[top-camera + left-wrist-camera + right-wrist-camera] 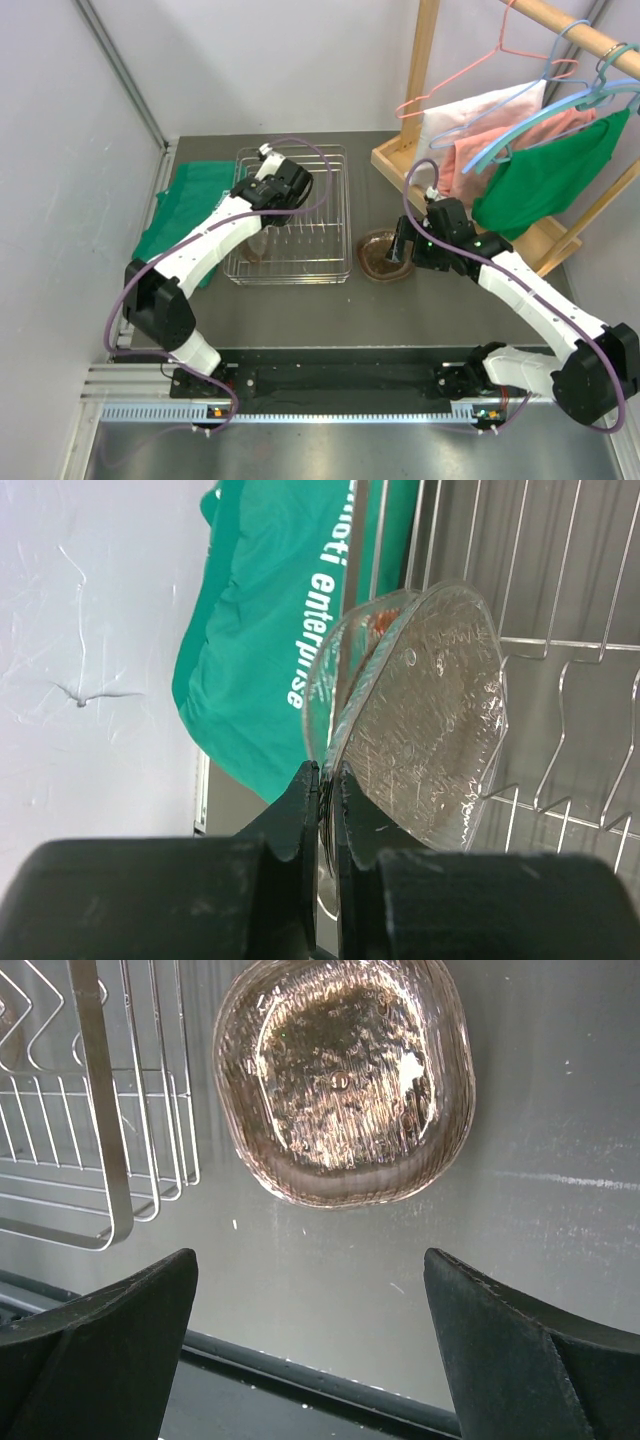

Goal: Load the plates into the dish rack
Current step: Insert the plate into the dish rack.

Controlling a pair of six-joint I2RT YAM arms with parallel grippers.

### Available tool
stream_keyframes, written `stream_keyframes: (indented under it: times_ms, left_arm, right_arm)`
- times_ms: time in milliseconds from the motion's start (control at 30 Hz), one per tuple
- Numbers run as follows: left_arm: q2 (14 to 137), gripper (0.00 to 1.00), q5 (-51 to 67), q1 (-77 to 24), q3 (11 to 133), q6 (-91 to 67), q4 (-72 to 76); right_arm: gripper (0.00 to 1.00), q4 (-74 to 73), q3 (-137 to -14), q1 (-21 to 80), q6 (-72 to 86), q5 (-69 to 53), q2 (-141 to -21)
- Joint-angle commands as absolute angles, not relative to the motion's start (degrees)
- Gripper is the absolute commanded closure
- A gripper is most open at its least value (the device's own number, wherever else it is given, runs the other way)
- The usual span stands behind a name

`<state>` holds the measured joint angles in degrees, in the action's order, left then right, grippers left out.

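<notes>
Nearest the left wrist camera, the left gripper (325, 776) is pressed almost together, pinching the rim of a clear plate (435, 720). The plate is held on edge over the wires of the dish rack (565, 645), with a green cloth (255, 630) beyond it. The right gripper (315, 1305) is spread wide and holds nothing. It hovers over a brown-tinted plate (345, 1080) lying flat on the table (540, 1210), just beside the rack's corner. Only the wrist view shows the pinch; from overhead the left arm covers it. Only the overhead view shows the wooden clothes stand (430, 100) at far right.
</notes>
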<state>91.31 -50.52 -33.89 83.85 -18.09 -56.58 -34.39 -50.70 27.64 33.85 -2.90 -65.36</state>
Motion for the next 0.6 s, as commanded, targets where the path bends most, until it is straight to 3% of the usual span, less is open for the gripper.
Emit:
stream_keyframes:
  times_ms: [0, 100, 167, 200, 267, 300, 433, 567]
  left_arm:
    - [93.5, 1.00, -51.2, -34.4, 84.0, -20.2, -55.9]
    - [94.8, 0.99, -49.8, -34.5, 84.2, -21.4, -56.6]
    - [95.4, 0.93, -49.2, -34.6, 84.2, -21.8, -57.1]
    - [95.8, 0.81, -49.0, -34.6, 84.6, -22.1, -57.7]
    - [96.0, 0.72, -49.0, -34.6, 85.1, -22.7, -58.4]
    - [95.9, 0.61, -48.9, -34.7, 85.2, -22.8, -58.5]
    - [95.0, 0.59, -48.0, -34.6, 86.3, -22.6, -59.1]
    - [93.0, 0.49, -46.6, -34.7, 88.3, -22.5, -60.2]
  right_arm:
    - [0.06, -33.8, -53.4, 28.0, 33.0, -2.9, -65.7]
    - [0.06, -33.8, -53.4, 28.0, 33.0, -3.0, -66.1]
    - [0.06, -33.9, -53.4, 28.0, 32.9, -2.8, -66.4]
    - [0.06, -34.2, -53.3, 28.1, 32.8, -2.5, -66.4]
    - [0.05, -34.4, -53.2, 28.1, 32.1, -1.4, -66.6]
    - [0.05, -34.6, -53.1, 28.0, 31.8, -1.0, -66.7]
    - [0.05, -35.6, -53.1, 28.0, 30.5, -0.2, -67.2]
    - [0.05, -36.6, -52.8, 27.5, 30.7, 3.2, -67.6]
